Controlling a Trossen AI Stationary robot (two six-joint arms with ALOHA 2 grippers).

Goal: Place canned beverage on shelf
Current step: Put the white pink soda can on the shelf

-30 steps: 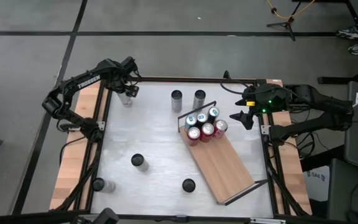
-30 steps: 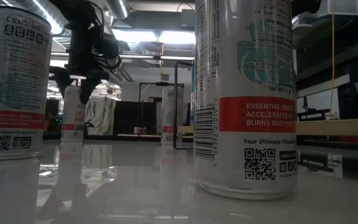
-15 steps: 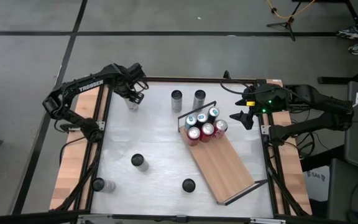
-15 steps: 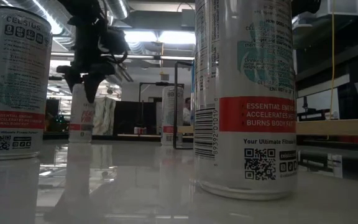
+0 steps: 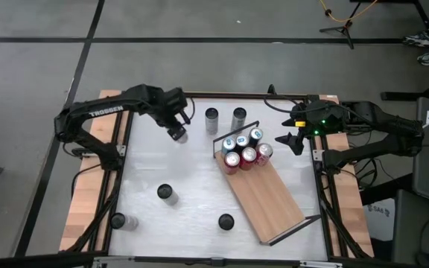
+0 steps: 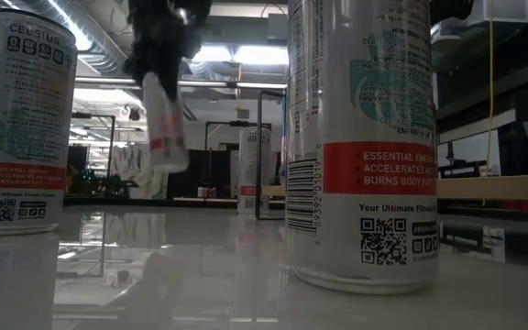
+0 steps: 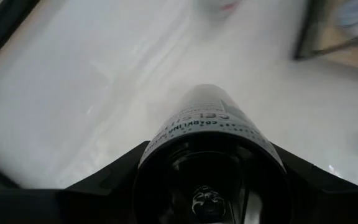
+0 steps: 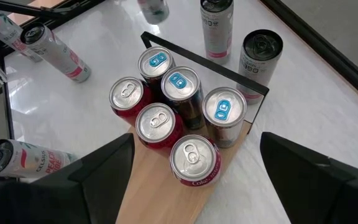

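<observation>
You've got two dark, near-black arms w/ chunky jointed links. Left arm (image 5: pixel 106 112), upper left of the high view, carries white "TROSSEN" lettering along its long link. Right arm (image 5: pixel 371 123), upper right, shows a small green light near its wrist and black cables trailing off its links. Left gripper (image 5: pixel 176 126) is black, w/ broad matte fingers (image 7: pixel 104 180) flaring out across the bottom of its wrist view. Right gripper (image 5: pixel 289 139): same black build, fingers (image 8: pixel 98 168) blunt, flat-faced, at both lower corners of its wrist view.
</observation>
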